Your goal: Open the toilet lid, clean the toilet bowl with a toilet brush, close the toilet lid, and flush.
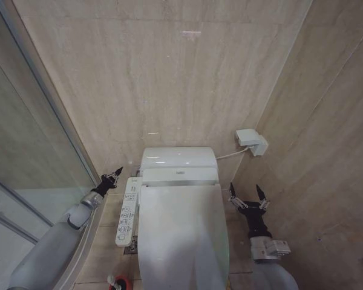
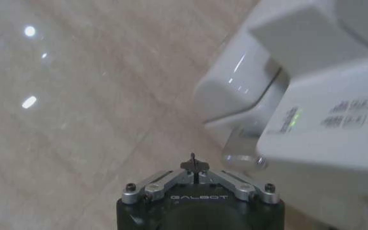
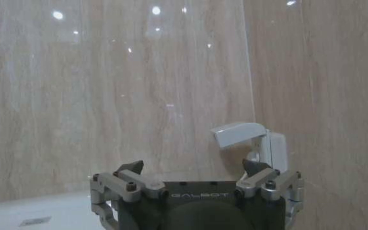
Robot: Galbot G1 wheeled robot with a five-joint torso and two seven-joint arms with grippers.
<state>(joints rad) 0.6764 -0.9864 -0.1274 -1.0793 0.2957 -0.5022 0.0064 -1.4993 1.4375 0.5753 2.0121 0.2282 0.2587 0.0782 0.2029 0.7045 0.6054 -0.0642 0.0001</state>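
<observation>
The word "GALBOT" is printed in white on the black body of the left claw (image 2: pixel 193 168). The same word stands on the black body of the right claw (image 3: pixel 193 168). The long white button panel (image 1: pixel 127 211) on the left of the toilet has small marks by its buttons, but they are too small to read.

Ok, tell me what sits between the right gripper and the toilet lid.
Nothing visible does. The right gripper, open, hovers just off the right edge of the closed toilet lid, with only bare floor between them.
</observation>
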